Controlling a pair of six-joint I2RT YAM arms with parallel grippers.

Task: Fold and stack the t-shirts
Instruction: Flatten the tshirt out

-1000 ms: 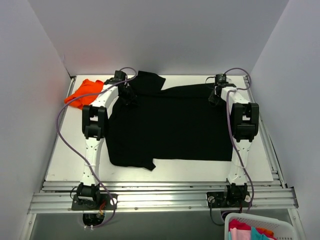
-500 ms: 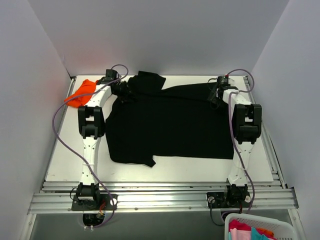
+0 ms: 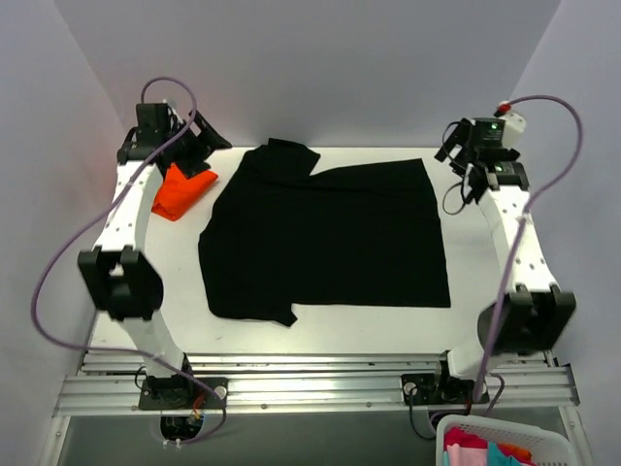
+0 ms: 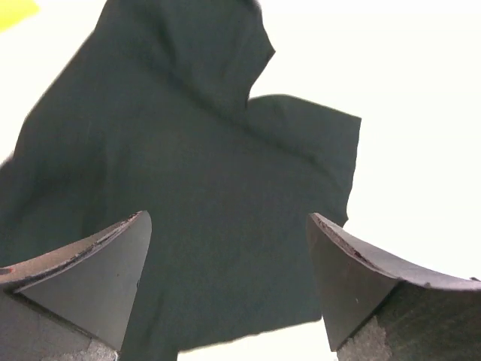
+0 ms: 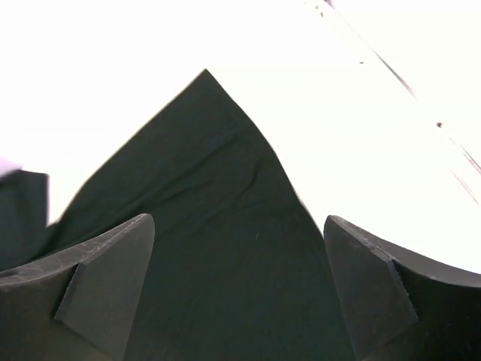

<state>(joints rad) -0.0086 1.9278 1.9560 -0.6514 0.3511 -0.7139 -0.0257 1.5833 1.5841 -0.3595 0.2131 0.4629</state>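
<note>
The large plain black short-sleeved cloth t-shirt (image 3: 325,238) lies flat on the white bench (image 3: 388,330), long axis left-right, sleeves leftward. The left tool (image 3: 202,136) and right tool (image 3: 454,146) hover off its far corners, fingers apart and empty.

From my overhead feed the light is even and soft, and the picture is sharp; the worktop (image 3: 369,330) carries only faint shadows. On both wrist feeds I see the worktop blown out to plain white, the black shirt (image 4: 195,188) greyish green with faint creases, and the pincer fingers (image 5: 98,286) slightly soft.
</note>
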